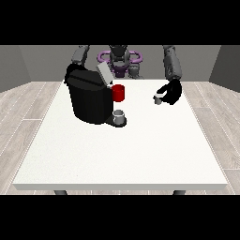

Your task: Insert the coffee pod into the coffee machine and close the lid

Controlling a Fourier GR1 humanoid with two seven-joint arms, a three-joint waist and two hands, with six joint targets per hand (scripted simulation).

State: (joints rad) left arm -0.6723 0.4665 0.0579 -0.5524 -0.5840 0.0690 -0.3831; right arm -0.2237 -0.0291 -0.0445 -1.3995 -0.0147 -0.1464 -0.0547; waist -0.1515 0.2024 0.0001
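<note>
My hand at the view's right (pixel 170 92) sits right of centre in the upper half of the frame, over the table (pixel 122 154). Its fingers are curled round the pod (pixel 158 98), a small pale thing that peeks out at the hand's left edge. Most of the pod is covered by my black fingers, so I cannot make out its shape or how much of it I hold.

The machine (pixel 89 101) stands left of centre, a black block well apart from that hand. Its lid (pixel 104 74) is up, a grey flap tilted at the top. I cannot see into the opening beneath it from here. A red cup (pixel 118 93) shows just beside the machine's right flank, partly cut off by it. A grey cup (pixel 120 116) stands on the machine's low front shelf.

My hand at the view's left shows only in part. That arm (pixel 80 55) comes down at the upper left and goes partly behind the machine, so whatever it does is hidden.

My torso (pixel 119 58) is small at the frame's top, its details hard to read.
</note>
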